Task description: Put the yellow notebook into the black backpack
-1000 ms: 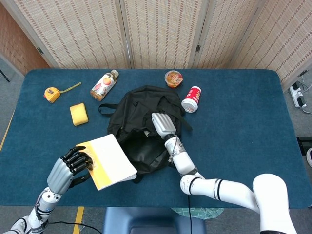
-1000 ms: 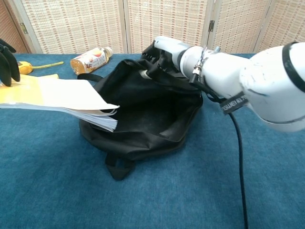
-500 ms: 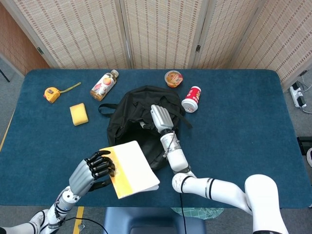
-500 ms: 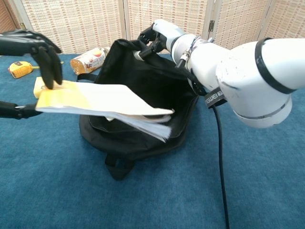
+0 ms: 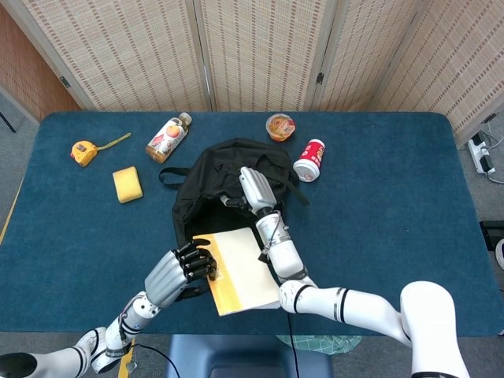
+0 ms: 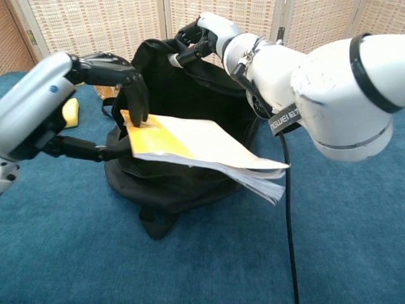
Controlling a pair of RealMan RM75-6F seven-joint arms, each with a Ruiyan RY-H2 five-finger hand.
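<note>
blue table (image 5: 394, 197): 1 yellow notebook (image 5: 240, 270) in left hand (image 5: 183, 272), 1 black backpack (image 5: 206, 201) held open by right hand (image 5: 253, 191)

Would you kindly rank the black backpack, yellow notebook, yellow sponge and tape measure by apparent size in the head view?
1. Black backpack
2. Yellow notebook, though held nearer the camera
3. Yellow sponge
4. Tape measure, close to the sponge

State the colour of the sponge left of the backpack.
Yellow; the sponge shows best in the head view.
</note>
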